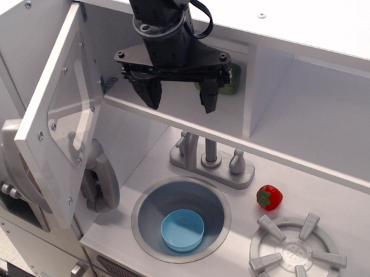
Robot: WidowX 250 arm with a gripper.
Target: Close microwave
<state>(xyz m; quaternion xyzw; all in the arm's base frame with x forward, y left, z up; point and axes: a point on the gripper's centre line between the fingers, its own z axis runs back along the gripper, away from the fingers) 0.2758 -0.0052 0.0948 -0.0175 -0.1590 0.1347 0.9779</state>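
Observation:
The microwave (189, 107) is a white box compartment at the upper middle, and it stands open. Its white door (54, 120) with a clear window is swung out to the left. The door's silver handle (15, 163) shows at its left edge. My black gripper (180, 96) hangs in front of the compartment's opening, to the right of the door, not touching it. Its two fingers are spread apart and hold nothing. A green object (230, 79) sits inside the compartment behind the right finger.
Below are a silver tap (211, 159), a sink (145, 209) with a blue bowl (183, 230) in it, a red strawberry (269, 197) and a grey burner (296, 253). A silver toy phone handset (100, 180) hangs on the left wall under the door.

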